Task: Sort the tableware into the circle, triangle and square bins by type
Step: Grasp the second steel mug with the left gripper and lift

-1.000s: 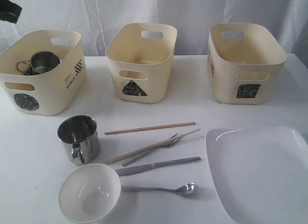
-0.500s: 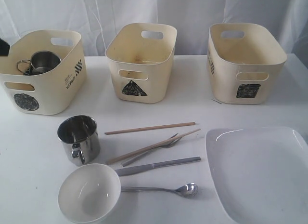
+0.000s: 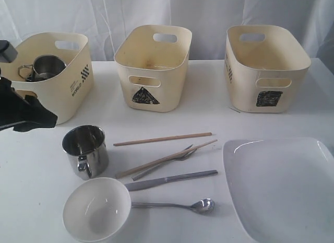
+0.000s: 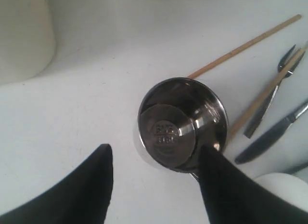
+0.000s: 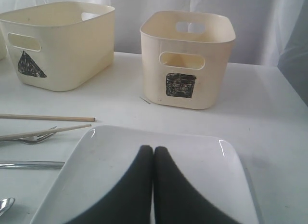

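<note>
A steel mug stands on the table, and a second mug sits in the circle bin. My left gripper hovers open just left of the standing mug, above it; nothing is between its fingers. The triangle bin and square bin look empty. Two chopsticks, a fork, a knife, a spoon and a white bowl lie in front. My right gripper is shut above the white plate.
The three bins stand in a row along the back of the white table, before a white curtain. The plate fills the front right corner. The cutlery lies close together between the mug and the plate.
The left arm has come down from above the circle bin to the table's left side, close to the standing mug. Nothing on the table has moved.
</note>
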You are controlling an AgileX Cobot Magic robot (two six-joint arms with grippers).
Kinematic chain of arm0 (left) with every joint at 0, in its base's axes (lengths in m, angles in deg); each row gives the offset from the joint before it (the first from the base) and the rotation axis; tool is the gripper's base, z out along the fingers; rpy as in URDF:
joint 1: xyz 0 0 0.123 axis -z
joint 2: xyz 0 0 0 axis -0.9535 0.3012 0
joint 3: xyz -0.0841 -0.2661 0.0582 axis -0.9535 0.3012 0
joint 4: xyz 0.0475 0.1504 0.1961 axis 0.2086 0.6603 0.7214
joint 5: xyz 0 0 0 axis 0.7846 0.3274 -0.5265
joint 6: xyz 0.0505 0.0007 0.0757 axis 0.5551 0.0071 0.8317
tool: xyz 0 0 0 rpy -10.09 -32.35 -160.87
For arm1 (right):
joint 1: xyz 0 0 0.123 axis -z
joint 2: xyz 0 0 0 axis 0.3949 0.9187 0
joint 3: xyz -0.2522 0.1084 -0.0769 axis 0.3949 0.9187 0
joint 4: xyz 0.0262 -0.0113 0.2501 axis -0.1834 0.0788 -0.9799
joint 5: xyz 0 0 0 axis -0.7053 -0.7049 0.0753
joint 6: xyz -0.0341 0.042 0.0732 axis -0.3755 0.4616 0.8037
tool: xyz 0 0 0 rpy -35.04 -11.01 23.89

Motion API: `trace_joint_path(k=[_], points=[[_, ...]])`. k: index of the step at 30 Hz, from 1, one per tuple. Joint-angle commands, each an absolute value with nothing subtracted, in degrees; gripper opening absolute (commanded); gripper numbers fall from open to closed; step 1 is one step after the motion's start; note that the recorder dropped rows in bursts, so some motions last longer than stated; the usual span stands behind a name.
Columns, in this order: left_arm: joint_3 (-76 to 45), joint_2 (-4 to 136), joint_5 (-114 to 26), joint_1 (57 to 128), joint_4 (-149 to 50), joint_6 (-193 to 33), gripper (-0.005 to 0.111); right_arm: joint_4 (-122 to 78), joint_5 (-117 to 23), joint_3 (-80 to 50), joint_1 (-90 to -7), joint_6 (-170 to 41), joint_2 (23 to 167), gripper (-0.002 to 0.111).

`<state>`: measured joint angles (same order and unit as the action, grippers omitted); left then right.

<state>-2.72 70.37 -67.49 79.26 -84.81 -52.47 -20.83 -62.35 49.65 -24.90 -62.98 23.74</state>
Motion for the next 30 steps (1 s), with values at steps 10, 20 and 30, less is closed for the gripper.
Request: trace_joint_path(k=[10,20,30], points=[[-2.29,79.55,-61.3,82.0,-88.1,-50.72,0.058,-20.69,-62.01,50.06,-24.58,-62.79,23.43,0.0],[-2.29,86.09,-55.17,86.55,-88.41,-50.51,0.058,-20.69,-62.14,50.06,-24.58,-62.79,23.43,0.0],[-2.41,93.48,-49.01,86.89,-88.41,-49.64,0.035,-20.69,-61.99,50.06,-24.58,-62.79,23.43,0.0]])
